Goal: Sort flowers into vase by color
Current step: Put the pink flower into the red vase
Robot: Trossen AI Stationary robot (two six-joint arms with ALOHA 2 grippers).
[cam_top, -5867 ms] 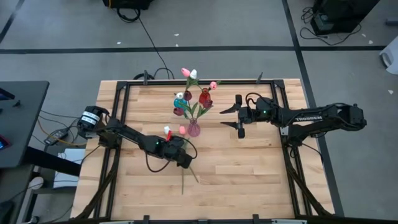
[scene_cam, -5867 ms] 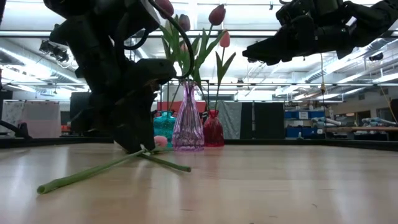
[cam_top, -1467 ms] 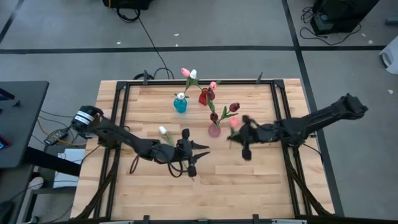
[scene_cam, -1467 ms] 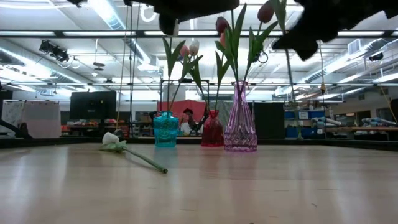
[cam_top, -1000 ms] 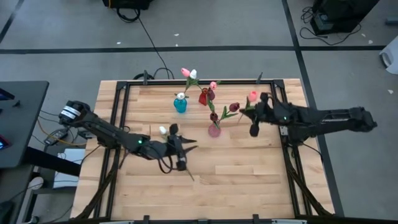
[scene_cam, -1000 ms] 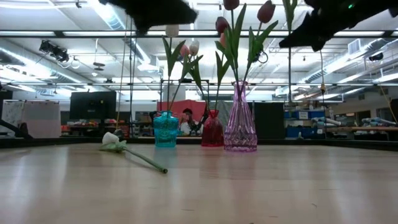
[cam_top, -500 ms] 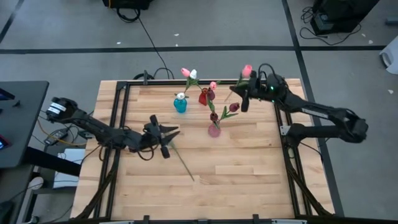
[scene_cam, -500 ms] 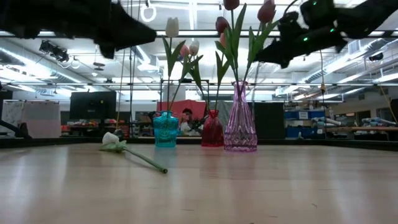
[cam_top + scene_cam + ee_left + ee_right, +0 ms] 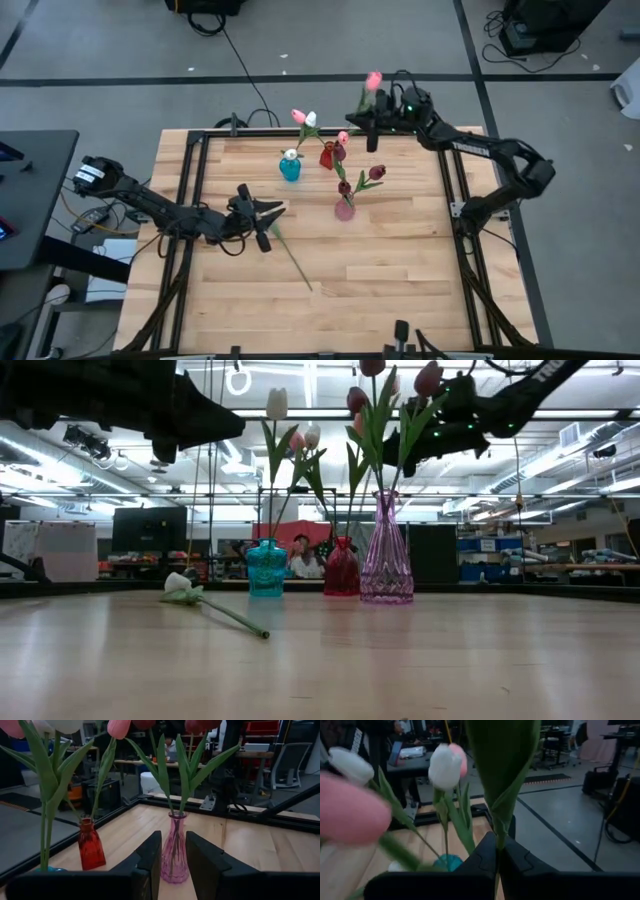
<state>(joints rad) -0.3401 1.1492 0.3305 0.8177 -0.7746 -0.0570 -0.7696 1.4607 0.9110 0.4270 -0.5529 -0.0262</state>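
Note:
My right gripper is high over the table's far edge, shut on a pink tulip. A blue vase, a red vase and a pink glass vase stand upright at the far middle, each with tulips in it. A white tulip lies flat on the table, its stem running toward the near edge. My left gripper hovers open above that tulip's head end, with nothing between its fingers. My right gripper pinches the pink tulip's green stem between its two fingers, just below a broad leaf. The fingers come level from the table's right and lie across the stem. The tulip stands upright, head up, lifted clear of the table and vases.
A black frame runs around the wooden table top. The near half of the table holds only the white tulip's stem. Cables lie on the floor beyond the far edge.
My right gripper has risen and gone toward the far edge, closing on the pink tulip on the way. My left gripper has risen and gone toward the far edge, staying open. The white tulip has stayed put.

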